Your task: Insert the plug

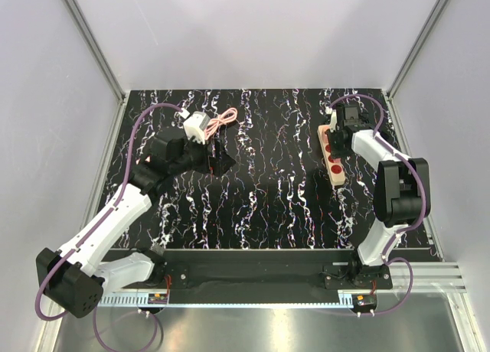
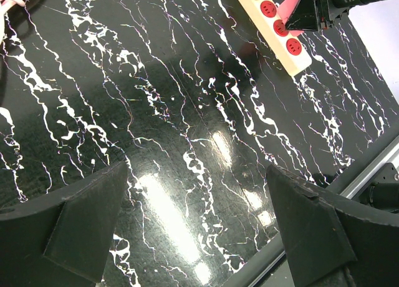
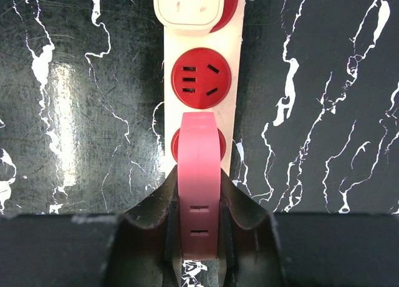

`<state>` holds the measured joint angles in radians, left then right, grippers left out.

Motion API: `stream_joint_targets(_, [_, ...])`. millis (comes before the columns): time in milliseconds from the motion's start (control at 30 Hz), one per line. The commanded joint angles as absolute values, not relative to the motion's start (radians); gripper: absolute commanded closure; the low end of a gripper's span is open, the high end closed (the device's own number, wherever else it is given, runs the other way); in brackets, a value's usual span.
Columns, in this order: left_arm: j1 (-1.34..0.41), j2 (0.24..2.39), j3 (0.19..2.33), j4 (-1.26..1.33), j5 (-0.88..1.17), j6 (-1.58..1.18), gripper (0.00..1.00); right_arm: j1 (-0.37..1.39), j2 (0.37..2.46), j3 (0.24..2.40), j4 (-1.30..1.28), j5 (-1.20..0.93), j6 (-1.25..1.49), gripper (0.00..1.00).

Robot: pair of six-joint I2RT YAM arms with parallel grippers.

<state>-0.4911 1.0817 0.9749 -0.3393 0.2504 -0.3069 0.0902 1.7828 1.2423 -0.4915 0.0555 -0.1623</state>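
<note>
Right gripper had the plug pinched edge-on over a red socket on the power strip; I saw left gripper wide open, holding nothing.

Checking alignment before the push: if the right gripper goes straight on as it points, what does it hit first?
The plug in the right gripper would likely meet the half-hidden red socket on the power strip first; gap unclear.

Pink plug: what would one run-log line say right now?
right gripper: shut on plug | plug: over red socket on power strip, seating unclear | left gripper: open, empty
</note>
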Motion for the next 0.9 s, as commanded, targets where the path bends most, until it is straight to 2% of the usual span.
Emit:
stream_joint_targets(0, [-0.485, 1.06, 0.986, -0.287, 0.272, -0.305, 0.01, 0.133, 1.85, 1.238, -0.532, 0.003, -0.153, 1.0])
stream_joint_targets(867, [-0.476, 1.06, 0.985, -0.287, 0.273, -0.307, 0.01, 0.169, 1.94, 1.23, -0.506, 0.002, -0.078, 1.0])
